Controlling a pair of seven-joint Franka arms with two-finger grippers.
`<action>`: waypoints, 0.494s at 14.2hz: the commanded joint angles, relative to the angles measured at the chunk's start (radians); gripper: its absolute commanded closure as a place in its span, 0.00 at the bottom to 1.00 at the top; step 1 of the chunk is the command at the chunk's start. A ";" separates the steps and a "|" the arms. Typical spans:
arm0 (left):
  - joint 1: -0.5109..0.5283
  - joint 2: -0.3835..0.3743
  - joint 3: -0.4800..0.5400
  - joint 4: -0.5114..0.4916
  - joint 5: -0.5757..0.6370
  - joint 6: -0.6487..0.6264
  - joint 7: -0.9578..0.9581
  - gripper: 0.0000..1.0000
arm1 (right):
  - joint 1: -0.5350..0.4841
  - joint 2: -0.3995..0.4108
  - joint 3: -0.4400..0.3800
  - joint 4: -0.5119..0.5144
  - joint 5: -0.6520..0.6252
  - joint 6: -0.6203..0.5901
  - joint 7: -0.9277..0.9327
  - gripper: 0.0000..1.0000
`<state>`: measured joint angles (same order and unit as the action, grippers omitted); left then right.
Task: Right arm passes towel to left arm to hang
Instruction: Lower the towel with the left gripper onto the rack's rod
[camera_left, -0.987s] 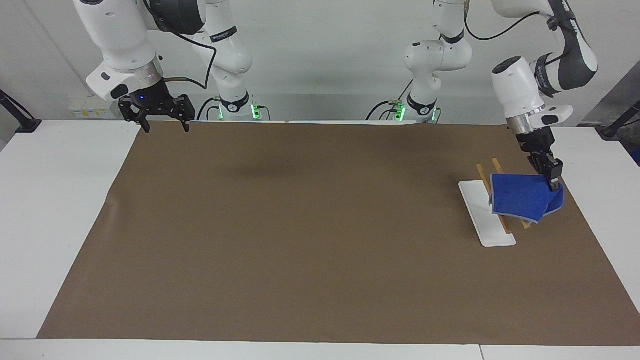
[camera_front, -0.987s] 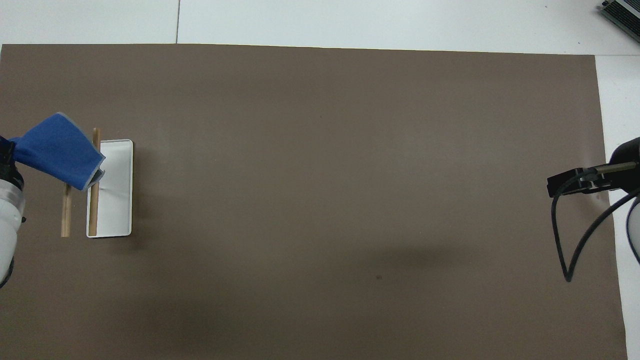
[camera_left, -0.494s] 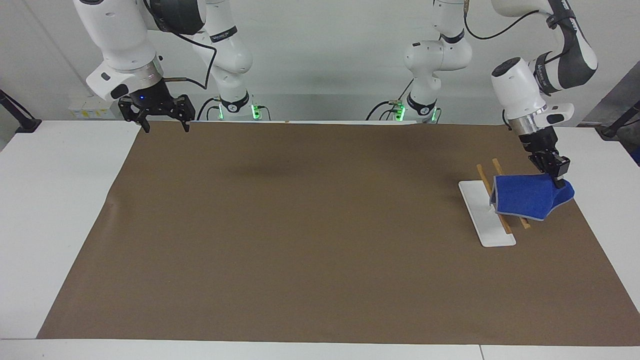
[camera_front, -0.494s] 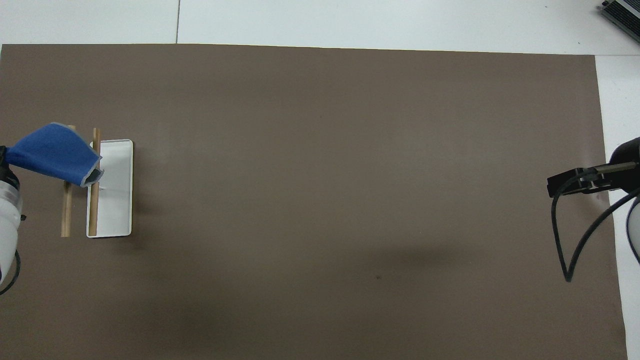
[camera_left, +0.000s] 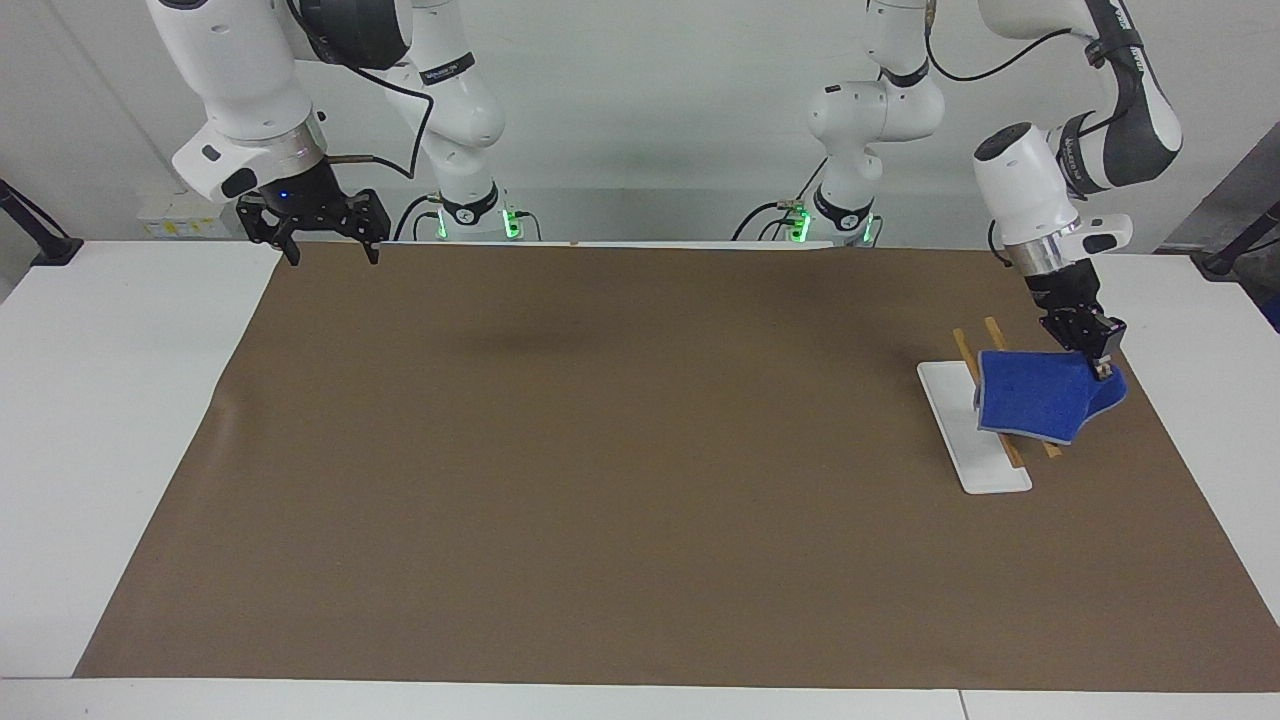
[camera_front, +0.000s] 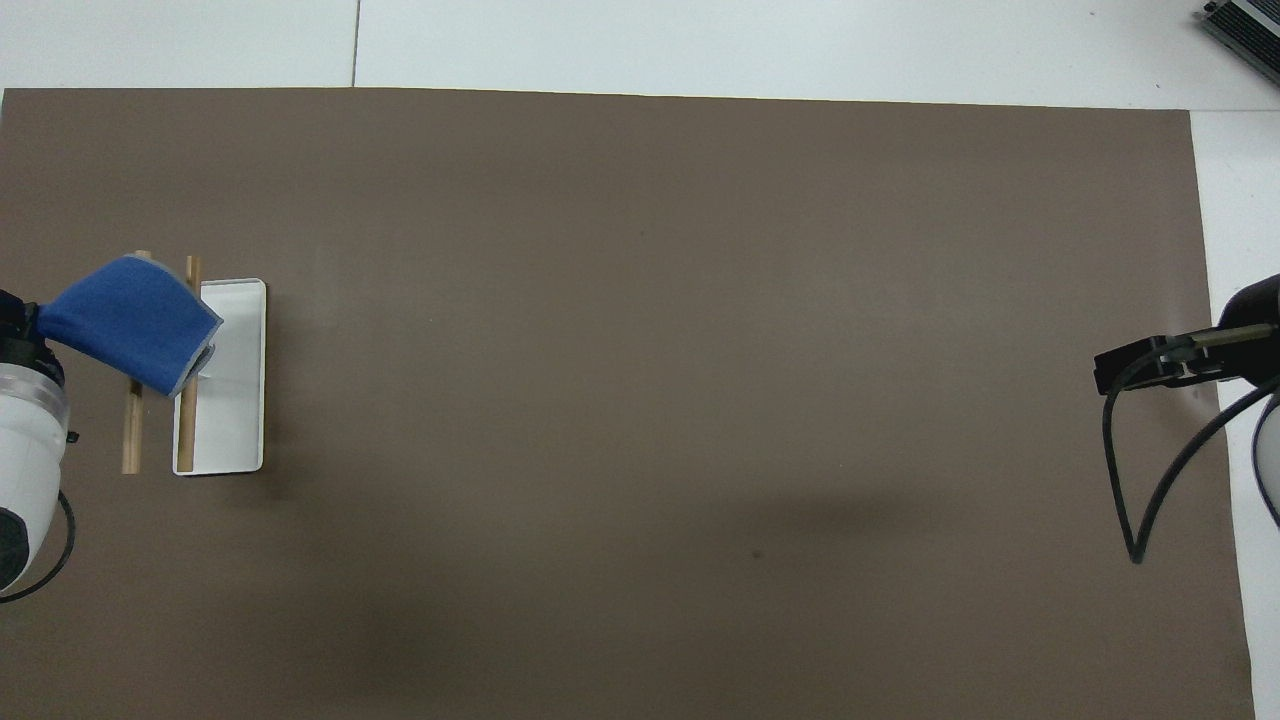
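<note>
bench (camera_left: 150, 420) with brown paper mat (camera_left: 600, 480) | white rack base with two wooden rails (camera_left: 975, 440) at left arm's end | bright-blue microfibre towel (camera_left: 1040, 405) draped over rails, probably touching | left pincer (camera_left: 1102, 368) clamped on towel corner | right pincer (camera_left: 327, 252) waits, fingers apart

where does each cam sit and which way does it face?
Facing view: high across the table, looking at the robots; both arms are cut off at the top, left end effector shut on the towel over the rack, right end effector open, waiting.
Overhead view: above the robots' end, looking steeply down; only wrist parts show at the edges.
Shared: towel, rack, brown mat.
</note>
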<state>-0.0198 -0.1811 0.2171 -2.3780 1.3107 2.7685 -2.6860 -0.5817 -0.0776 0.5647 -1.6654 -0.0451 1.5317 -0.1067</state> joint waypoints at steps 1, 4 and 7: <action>-0.009 0.002 -0.002 -0.010 -0.011 -0.014 -0.057 1.00 | -0.003 -0.022 -0.005 -0.020 0.024 0.013 -0.002 0.00; -0.025 0.008 -0.005 -0.009 -0.079 -0.014 -0.093 1.00 | -0.003 -0.022 -0.005 -0.020 0.022 0.013 -0.002 0.00; -0.041 0.031 -0.024 0.016 -0.211 -0.018 -0.098 1.00 | -0.003 -0.022 -0.005 -0.020 0.024 0.013 -0.002 0.00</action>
<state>-0.0354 -0.1671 0.2000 -2.3793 1.1452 2.7688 -2.7203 -0.5817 -0.0776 0.5647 -1.6654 -0.0451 1.5317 -0.1066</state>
